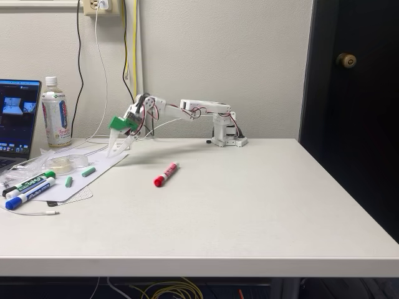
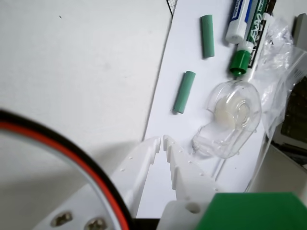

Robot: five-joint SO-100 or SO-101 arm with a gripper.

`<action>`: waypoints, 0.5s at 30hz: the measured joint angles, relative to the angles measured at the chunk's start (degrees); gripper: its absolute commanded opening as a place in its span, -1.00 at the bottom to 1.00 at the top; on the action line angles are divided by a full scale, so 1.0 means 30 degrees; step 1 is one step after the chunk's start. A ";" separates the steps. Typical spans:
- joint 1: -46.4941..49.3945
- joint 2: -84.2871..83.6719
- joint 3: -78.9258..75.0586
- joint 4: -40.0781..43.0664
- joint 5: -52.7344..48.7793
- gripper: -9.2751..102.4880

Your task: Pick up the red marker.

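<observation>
I am seeing the pincer [image 2: 160, 142] with its two white toothed fingers drawn together, tips all but touching and gripping nothing, hanging over the edge of a white sheet of paper [image 2: 192, 62]. In the wrist view a clear tape dispenser [image 2: 233, 117] is lying just beside the fingertips, with two short green tubes [image 2: 184, 92] beyond it and the green-capped marker [image 2: 247, 43] and blue-capped marker [image 2: 240, 19] farther off. In the fixed view the pincer [image 1: 115, 149] is hovering at the left, while the red marker [image 1: 166, 174] is lying on the bare worktop [image 1: 249, 205], well apart to its right.
</observation>
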 measured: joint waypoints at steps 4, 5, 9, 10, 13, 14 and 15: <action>-0.0879 0.1670 0.0000 0.3076 0.1963 -0.83; -0.1084 0.2021 0.0000 0.3662 0.2461 -0.83; -0.1904 0.3105 0.0000 0.5771 0.4453 -0.83; -0.2139 0.3457 0.0000 0.6299 0.5039 -0.83; -0.2813 0.4424 0.0234 0.6943 0.6855 -0.83; -0.3018 0.4951 0.0586 0.7031 0.7383 -0.83; -0.3193 0.5391 0.0937 0.7061 0.7910 -0.83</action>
